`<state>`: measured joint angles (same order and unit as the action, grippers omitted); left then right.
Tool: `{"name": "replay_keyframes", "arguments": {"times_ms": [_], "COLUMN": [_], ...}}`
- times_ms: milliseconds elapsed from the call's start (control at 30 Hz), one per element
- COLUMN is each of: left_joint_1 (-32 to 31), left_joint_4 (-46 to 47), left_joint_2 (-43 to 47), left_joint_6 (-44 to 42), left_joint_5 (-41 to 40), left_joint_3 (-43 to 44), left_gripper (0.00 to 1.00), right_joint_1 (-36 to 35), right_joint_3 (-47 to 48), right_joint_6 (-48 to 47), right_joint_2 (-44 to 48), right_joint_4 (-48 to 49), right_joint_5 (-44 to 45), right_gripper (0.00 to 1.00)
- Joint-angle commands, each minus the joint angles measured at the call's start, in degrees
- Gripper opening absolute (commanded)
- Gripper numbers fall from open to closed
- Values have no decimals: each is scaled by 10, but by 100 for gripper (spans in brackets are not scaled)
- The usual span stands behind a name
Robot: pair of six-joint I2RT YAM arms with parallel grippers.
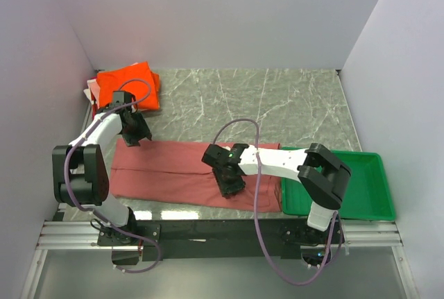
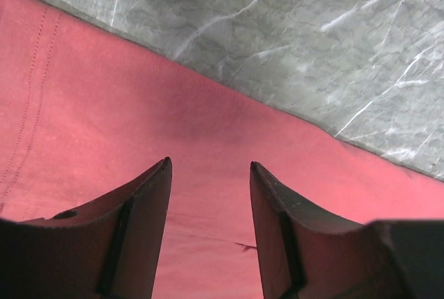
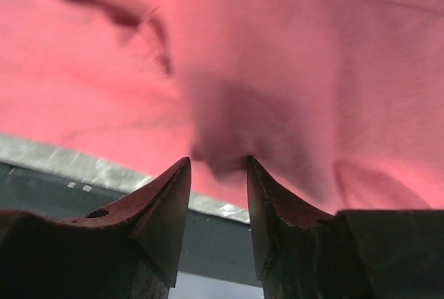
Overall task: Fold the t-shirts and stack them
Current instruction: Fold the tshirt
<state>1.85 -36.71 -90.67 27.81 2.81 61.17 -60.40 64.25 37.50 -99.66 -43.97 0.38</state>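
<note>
A large brick-red t-shirt [image 1: 173, 171] lies folded into a long band across the near part of the table. My left gripper [image 1: 136, 132] hovers over its far left corner, open and empty; the left wrist view shows the fingers spread [image 2: 209, 162] over flat red cloth [image 2: 139, 105]. My right gripper [image 1: 229, 181] is over the shirt's near edge at mid-length. Its jaws are open [image 3: 218, 159], with a small bump of red cloth [image 3: 312, 70] right at the tips. A folded orange t-shirt [image 1: 129, 88] lies at the back left on pale pink and white ones [image 1: 90, 91].
A green plastic tray [image 1: 364, 182] sits at the right, touching the red shirt's right end. The grey marble tabletop [image 1: 277, 105] stretches behind the shirt. The black front rail [image 3: 208, 257] runs just beyond the shirt's near edge. Walls close in on three sides.
</note>
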Motion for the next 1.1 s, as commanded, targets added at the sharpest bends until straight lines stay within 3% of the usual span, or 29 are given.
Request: {"name": "replay_keyframes", "arguments": {"times_ms": [0,100,200,333,600,700,733,833,1067], "left_joint_1": [2,2,2,3,7,8,8,8,8], "left_joint_4": [4,5,7,4,3,3,2,3,5], "left_joint_2": [22,17,9,2,12,14,14,14,16], "left_joint_6": [-21,-21,-21,-20,-25,-27,-28,-26,-21], "left_joint_5": [8,14,18,23,14,15,16,20,27], "left_joint_3": [-3,1,5,15,8,2,2,2,0], "left_gripper": [54,54,54,54,54,54,54,53,53], "right_joint_1": [-2,-3,-2,5,104,156,162,164,92], "right_joint_3": [8,4,6,31,-17,-44,-42,-3,95], "right_joint_6": [28,34,35,28,-15,-26,-30,-50,-55], "right_joint_2": [-8,-16,-20,7,106,129,130,126,121], "right_joint_4": [-16,-19,-33,-62,-28,-41,-47,-61,-87], "right_joint_5": [59,64,67,59,-97,-54,-43,-28,9], "right_gripper": [45,35,18,12,14,21,28,36,38]}}
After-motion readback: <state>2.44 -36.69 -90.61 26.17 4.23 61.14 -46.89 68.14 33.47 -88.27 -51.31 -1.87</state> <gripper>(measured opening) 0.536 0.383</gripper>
